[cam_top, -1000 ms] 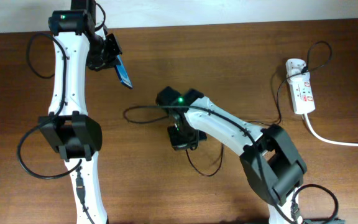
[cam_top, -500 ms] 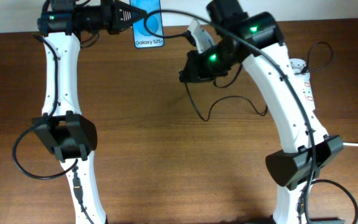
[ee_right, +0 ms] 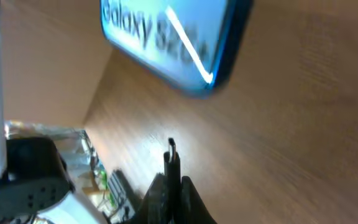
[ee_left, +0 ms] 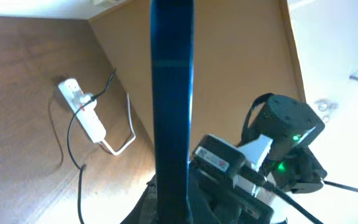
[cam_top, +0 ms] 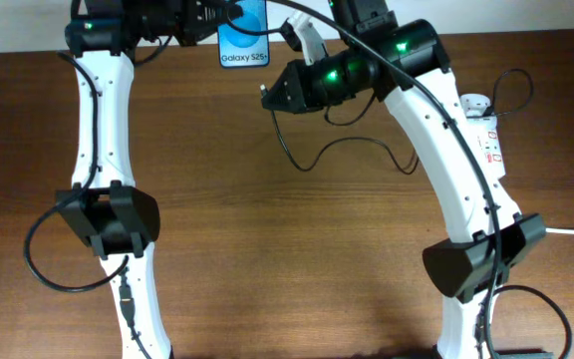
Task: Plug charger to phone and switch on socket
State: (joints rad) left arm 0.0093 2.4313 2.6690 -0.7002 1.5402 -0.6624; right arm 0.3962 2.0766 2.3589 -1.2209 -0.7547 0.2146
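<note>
Robotics lab workbench, wooden table (cam_top: 267, 259), left arm (cam_top: 98, 120), right arm (cam_top: 456, 150)

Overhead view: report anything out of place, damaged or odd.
Nothing spilled or damaged. The only unusual sight: the phone is off the table, gripped by the left hand at the far edge, while the right hand holds the charger plug short of it.

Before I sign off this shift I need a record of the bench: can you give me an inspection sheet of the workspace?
Surface: brown wooden table.
Job's things: phone held up, screen lit; charger plug tip near it, not inserted; socket on the right side, switch state unreadable.
Clutter: nothing seen.
Grippers: left gripper shut on the phone; right gripper shut on the charger.
Cables: thick white cord leaves the socket rightward; charger slack loops over the table.
Surroundings: white wall beyond the far edge.
</note>
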